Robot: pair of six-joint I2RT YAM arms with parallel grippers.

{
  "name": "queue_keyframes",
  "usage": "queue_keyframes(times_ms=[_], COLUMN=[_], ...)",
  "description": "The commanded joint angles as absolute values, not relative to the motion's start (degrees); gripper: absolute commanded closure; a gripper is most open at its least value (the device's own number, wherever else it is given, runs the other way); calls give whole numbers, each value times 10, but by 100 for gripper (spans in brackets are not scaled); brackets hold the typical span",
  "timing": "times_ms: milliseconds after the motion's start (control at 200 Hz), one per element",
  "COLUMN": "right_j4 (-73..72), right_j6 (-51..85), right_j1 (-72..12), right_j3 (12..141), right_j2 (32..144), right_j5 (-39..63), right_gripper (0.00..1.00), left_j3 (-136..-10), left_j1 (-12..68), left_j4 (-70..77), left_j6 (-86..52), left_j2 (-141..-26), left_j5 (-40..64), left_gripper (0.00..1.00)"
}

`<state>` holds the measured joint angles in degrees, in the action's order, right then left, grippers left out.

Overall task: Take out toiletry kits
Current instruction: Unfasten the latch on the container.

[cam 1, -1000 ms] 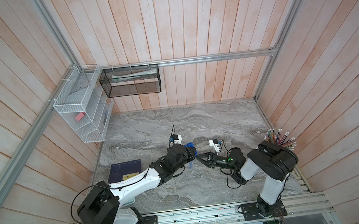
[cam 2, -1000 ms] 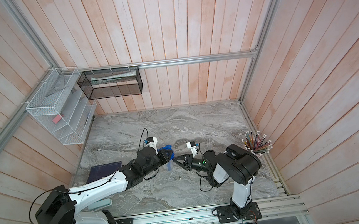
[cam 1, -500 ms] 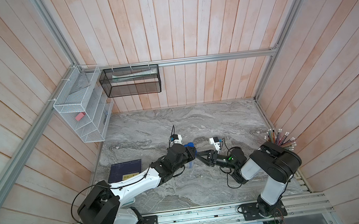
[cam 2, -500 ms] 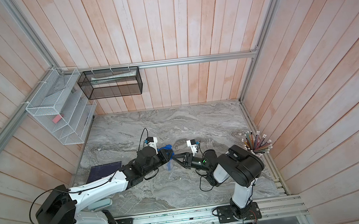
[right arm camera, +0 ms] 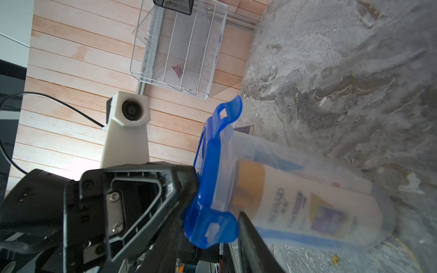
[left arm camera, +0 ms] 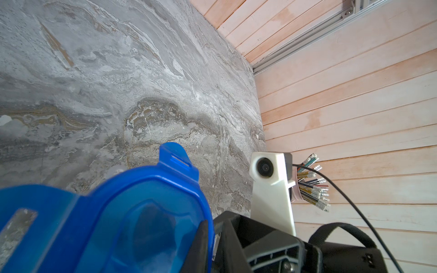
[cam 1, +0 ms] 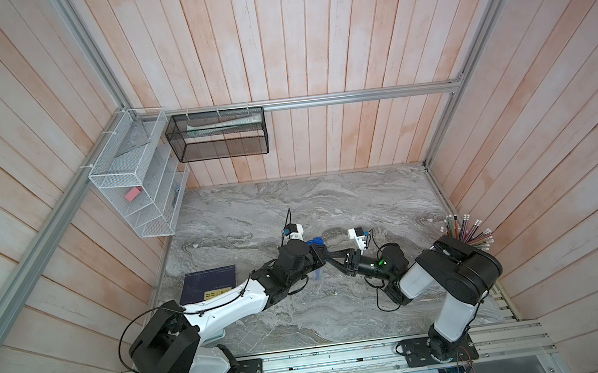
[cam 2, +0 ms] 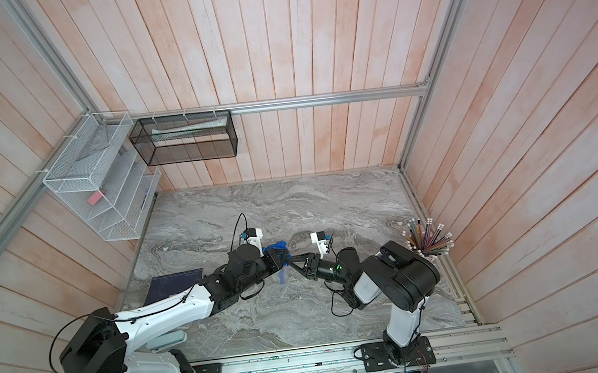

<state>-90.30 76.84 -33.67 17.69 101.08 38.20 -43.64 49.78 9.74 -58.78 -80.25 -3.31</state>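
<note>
Your right gripper [cam 1: 330, 259] has barely moved over the last second and still sits tip to tip with the left gripper [cam 1: 319, 260]. The left one hasn't budged and is pinched tight on the rim of the blue lid [right arm camera: 208, 179]. Your right jaws stand parted, one finger [right arm camera: 250, 236] just beside a lid tab, gripping nothing I can see. So the lid's still on the clear container [right arm camera: 380, 212] and the kits are still inside; I'd judge you're lining up to pop that tab. Only the right wrist view shows them: just past your finger, a white bottle [right arm camera: 307, 208] with an orange end lies in the container. The left wrist view gives lid face, then bare table [left arm camera: 118, 71], then the cup of pencils [left arm camera: 309, 189] far off. In both top views the wrists hide nearly all of the container.
</note>
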Motion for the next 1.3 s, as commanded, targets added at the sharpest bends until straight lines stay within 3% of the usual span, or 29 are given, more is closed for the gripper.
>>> queue_keyframes(times_ms=[0, 550, 1050, 1295], right_j4=[-920, -695, -453, -406], right_j6=[761, 688, 588, 562], right_j1=[-342, -345, -357, -357], right_j3=[180, 183, 261, 252], right_j2=[1000, 901, 753, 725], right_j5=[370, 360, 342, 319], right_gripper=[63, 86, 75, 74], left_j3=[-395, -383, -396, -459], left_j1=[498, 499, 498, 491], left_j4=[-49, -46, -61, -112], left_j6=[-588, -592, -579, -547], left_j2=[-843, -841, -836, -830], left_j5=[-24, -24, -29, -47], left_gripper=[84, 84, 84, 83])
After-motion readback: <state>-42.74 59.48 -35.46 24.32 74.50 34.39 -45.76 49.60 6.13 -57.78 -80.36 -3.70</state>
